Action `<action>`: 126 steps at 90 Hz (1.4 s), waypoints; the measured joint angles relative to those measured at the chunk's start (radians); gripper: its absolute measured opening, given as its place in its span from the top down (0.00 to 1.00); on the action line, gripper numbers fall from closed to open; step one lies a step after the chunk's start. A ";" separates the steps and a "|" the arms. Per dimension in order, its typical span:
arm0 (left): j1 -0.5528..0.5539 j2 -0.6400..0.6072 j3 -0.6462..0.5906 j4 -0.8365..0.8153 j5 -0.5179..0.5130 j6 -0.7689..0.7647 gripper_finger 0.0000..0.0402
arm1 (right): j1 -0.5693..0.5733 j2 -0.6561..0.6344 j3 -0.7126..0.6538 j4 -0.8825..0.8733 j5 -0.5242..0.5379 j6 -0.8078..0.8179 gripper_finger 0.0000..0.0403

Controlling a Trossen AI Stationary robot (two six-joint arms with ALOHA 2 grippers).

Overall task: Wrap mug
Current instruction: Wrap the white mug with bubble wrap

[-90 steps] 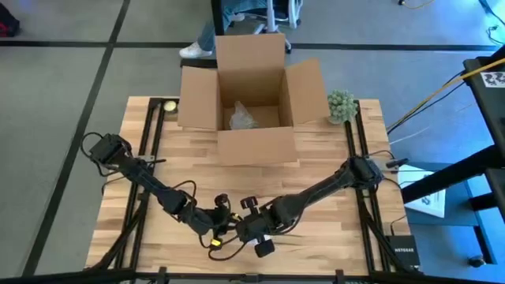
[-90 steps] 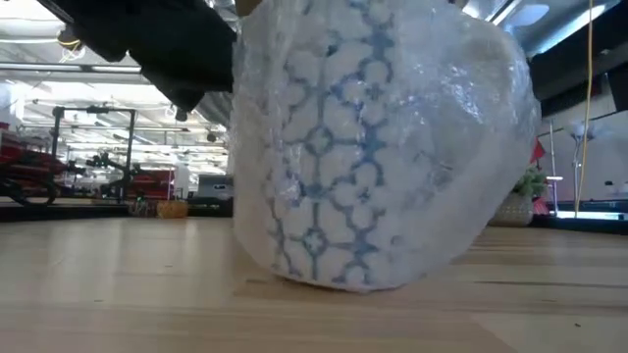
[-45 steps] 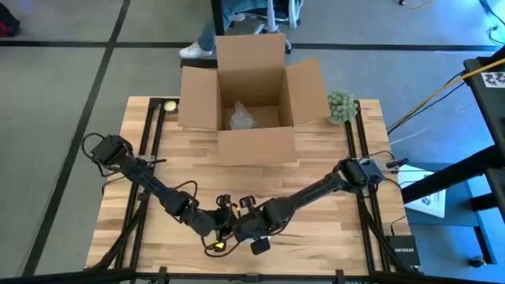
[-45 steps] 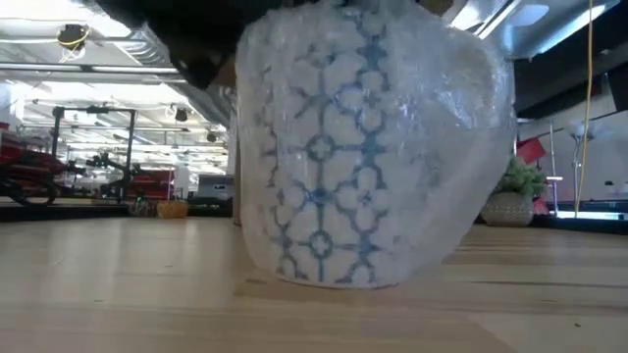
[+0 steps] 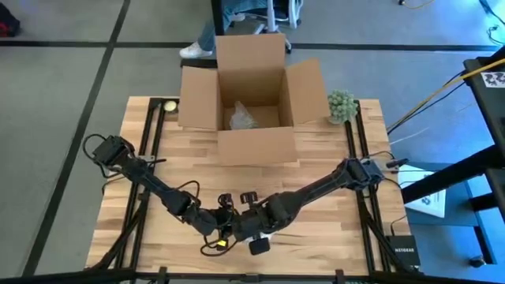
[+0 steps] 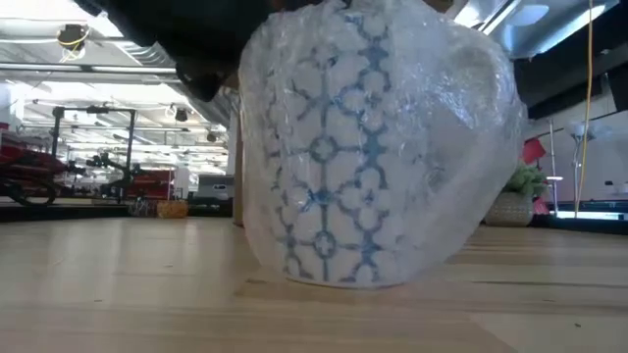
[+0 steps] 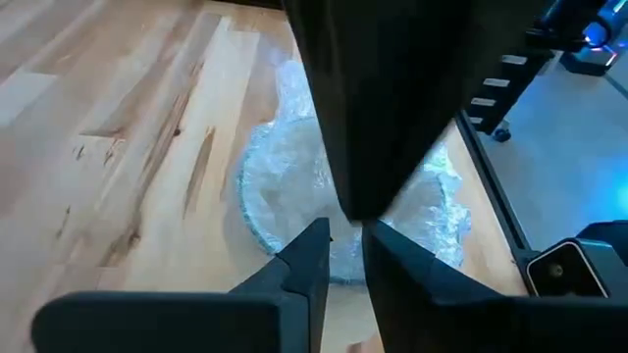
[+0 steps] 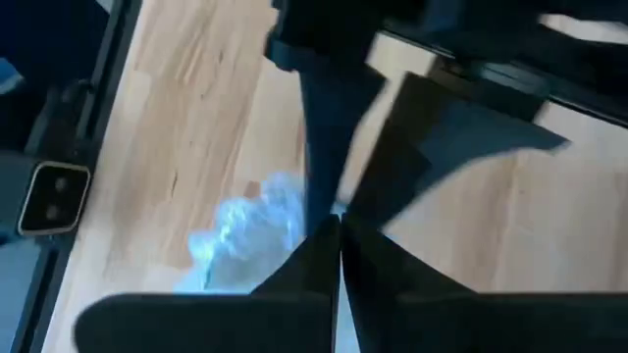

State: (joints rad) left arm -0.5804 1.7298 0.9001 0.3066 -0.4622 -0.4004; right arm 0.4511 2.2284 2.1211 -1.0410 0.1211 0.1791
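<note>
The mug (image 6: 339,167), white with a blue lattice pattern, stands upright on its base on the wooden table (image 6: 118,284), near the middle of the near edge. Clear bubble wrap (image 6: 471,118) covers it all round. In the high view both grippers hide it. My left gripper (image 5: 219,230) and my right gripper (image 5: 241,229) meet over the top of the mug, both pointing down, the right one's fingers closed, the left one's slightly apart. In the left wrist view the wrap (image 7: 285,186) lies below my left gripper (image 7: 345,250). In the right wrist view the wrap (image 8: 245,230) shows beside my right gripper (image 8: 339,230). My left gripper comes from above and is slightly open at the top of the bubble wrap (image 7: 294,211) over the mug. Its own fingers and the other arm's finger hide the place of contact. My right gripper has its fingers together on the wrap's top (image 8: 294,211), from above. The mug stays on the table.
An open cardboard box (image 5: 251,95) with a wrapped item (image 5: 241,117) inside stands at the far middle of the table. A small green plant (image 5: 341,105) is at the far right and a small round thing (image 5: 169,105) at the far left. A person's legs show beyond the box.
The left gripper has shifted a little to the right, the right one a little to the left. The wrapped mug, slightly tilted a second ago, now stands more upright. The wrap's bulge on the right has been drawn in.
</note>
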 joint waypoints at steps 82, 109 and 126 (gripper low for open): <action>-0.008 -0.016 -0.003 0.000 -0.026 -0.011 0.88 | 0.019 0.051 -0.147 0.058 0.002 0.041 1.00; -0.008 -0.016 -0.003 -0.006 -0.027 -0.012 0.88 | 0.034 0.050 0.061 -0.153 -0.001 0.044 1.00; -0.008 -0.016 -0.003 -0.006 -0.027 -0.012 0.88 | 0.031 0.046 0.152 -0.320 0.096 0.059 1.00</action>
State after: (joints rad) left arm -0.5880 1.7138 0.8967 0.3004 -0.4891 -0.4120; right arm 0.4818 2.2745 2.2730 -1.3610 0.2172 0.2386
